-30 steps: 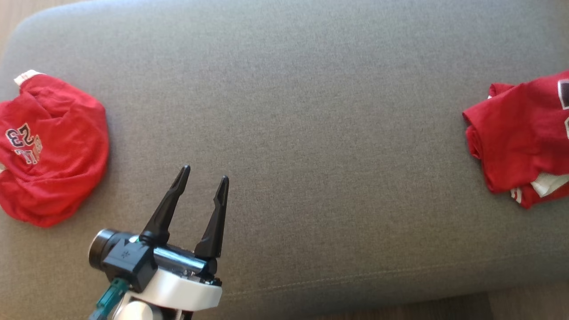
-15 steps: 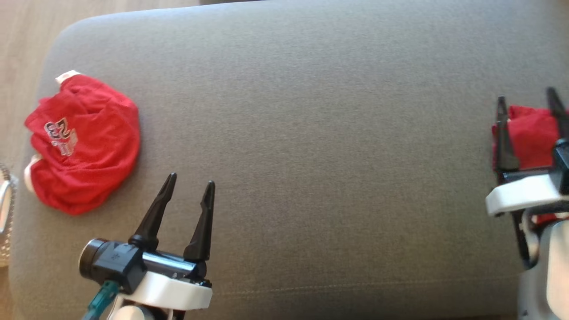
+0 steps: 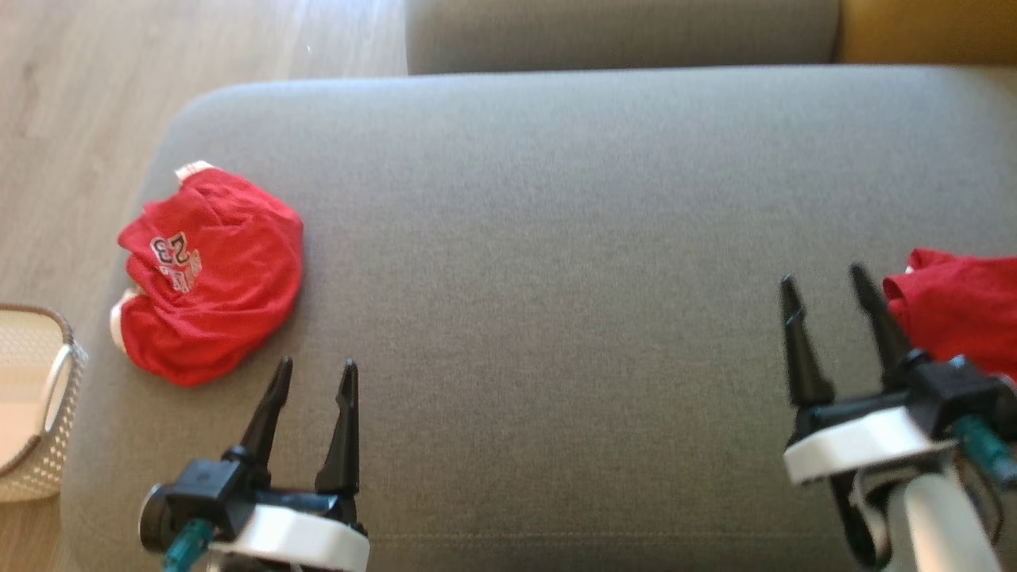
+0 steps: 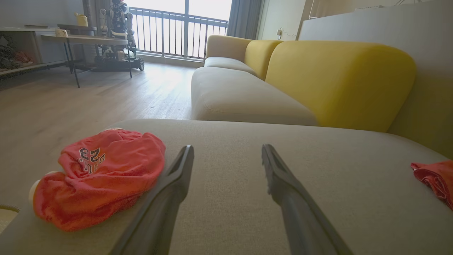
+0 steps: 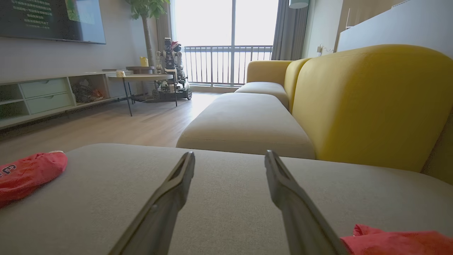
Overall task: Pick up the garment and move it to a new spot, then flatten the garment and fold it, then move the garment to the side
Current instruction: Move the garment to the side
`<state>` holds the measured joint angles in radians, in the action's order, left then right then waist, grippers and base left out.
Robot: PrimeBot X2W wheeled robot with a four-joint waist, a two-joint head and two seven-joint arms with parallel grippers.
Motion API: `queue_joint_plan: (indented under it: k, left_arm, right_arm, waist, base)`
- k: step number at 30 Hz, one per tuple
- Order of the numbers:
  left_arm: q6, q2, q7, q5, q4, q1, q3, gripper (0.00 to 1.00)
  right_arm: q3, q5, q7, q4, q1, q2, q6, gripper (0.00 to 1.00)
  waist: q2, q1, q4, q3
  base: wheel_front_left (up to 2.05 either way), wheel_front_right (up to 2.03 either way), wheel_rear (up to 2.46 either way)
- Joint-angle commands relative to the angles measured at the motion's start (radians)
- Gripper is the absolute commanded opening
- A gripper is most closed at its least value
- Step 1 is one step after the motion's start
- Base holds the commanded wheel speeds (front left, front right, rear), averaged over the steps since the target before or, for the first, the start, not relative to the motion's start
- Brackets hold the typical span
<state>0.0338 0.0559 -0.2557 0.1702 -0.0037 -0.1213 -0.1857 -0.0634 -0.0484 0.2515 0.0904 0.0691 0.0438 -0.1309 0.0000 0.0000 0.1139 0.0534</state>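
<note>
A crumpled red garment (image 3: 210,278) with white trim and printed lettering lies near the left end of the grey cushion (image 3: 540,238). A second red garment (image 3: 957,310) lies at the right edge. My left gripper (image 3: 316,364) stands open and empty, just right of and nearer than the left garment, apart from it. My right gripper (image 3: 821,275) is open and empty, just left of the right garment. In the left wrist view the left gripper (image 4: 227,147) has the lettered garment (image 4: 102,173) beside its left finger. In the right wrist view the right gripper (image 5: 230,153) has red cloth (image 5: 396,242) at its lower right.
A white woven basket (image 3: 36,397) stands on the wooden floor (image 3: 79,119) off the cushion's left end. Another grey seat (image 3: 620,32) lies beyond the far edge, with a yellow backrest (image 4: 336,78) to the right. Bare grey cushion stretches between the two garments.
The head camera has swung, bringing the floor, the basket and the cushion's far edge into view. My right gripper has come into view at the lower right. Both grippers stay open.
</note>
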Motion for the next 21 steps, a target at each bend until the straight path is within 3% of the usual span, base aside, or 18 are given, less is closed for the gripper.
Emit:
queue_joint_plan:
  k: [1, 12, 21]
  left_arm:
    - [-0.007, -0.005, -0.006, 0.008, -0.022, 0.017, 0.024, 1.00]
    - [-0.019, -0.006, -0.006, -0.007, -0.020, -0.005, 0.039, 1.00]
    - [-0.012, -0.006, -0.006, -0.044, -0.067, -0.033, 0.045, 1.00]
  right_arm:
    - [0.036, 0.001, 0.010, -0.041, -0.009, 0.007, 0.000, 1.00]
    - [0.022, -0.053, 0.010, -0.128, -0.154, 0.006, 0.000, 1.00]
    - [-0.014, -0.102, 0.010, -0.114, -0.199, 0.006, 0.000, 1.00]
  waist:
    - [0.0000, 0.0000, 0.007, -0.036]
    - [0.0000, 0.0000, 0.008, -0.078]
    - [0.0000, 0.0000, -0.004, -0.090]
  base:
    - [0.00, 0.00, 0.00]
    - [0.00, 0.00, 0.00]
    - [0.00, 0.00, 0.00]
